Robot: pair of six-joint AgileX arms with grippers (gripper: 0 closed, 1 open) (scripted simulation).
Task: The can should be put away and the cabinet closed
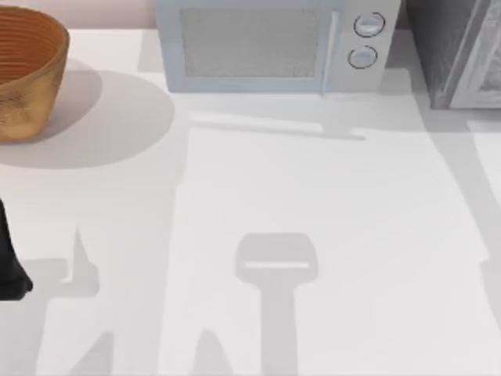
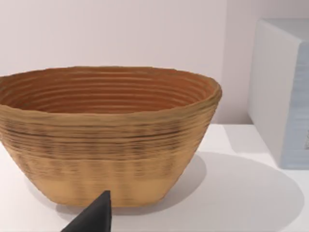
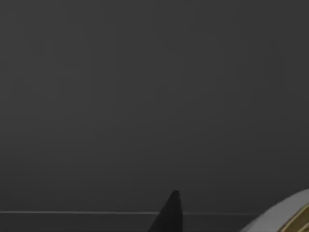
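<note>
- where the left arm (image 1: 12, 262) sits at frame's left edge, finger state cannot be told.
- can (image 3: 285, 217): lower right of the right wrist view, beside a finger (image 3: 170, 212).
- white table (image 1: 329, 235): basket (image 1: 23, 70) upper left, microwave (image 1: 274, 43) top centre, grey cabinet (image 1: 458, 47) upper right.

One woven basket (image 1: 23, 70) stands on one white table (image 1: 313, 204). One microwave (image 1: 274, 43) sits at the back — two round dials (image 1: 369, 25) on its front. One grey cabinet (image 1: 454, 47) is at the right back corner. One can (image 3: 289, 217) — its gold-rimmed edge — shows in the right wrist view.
</note>
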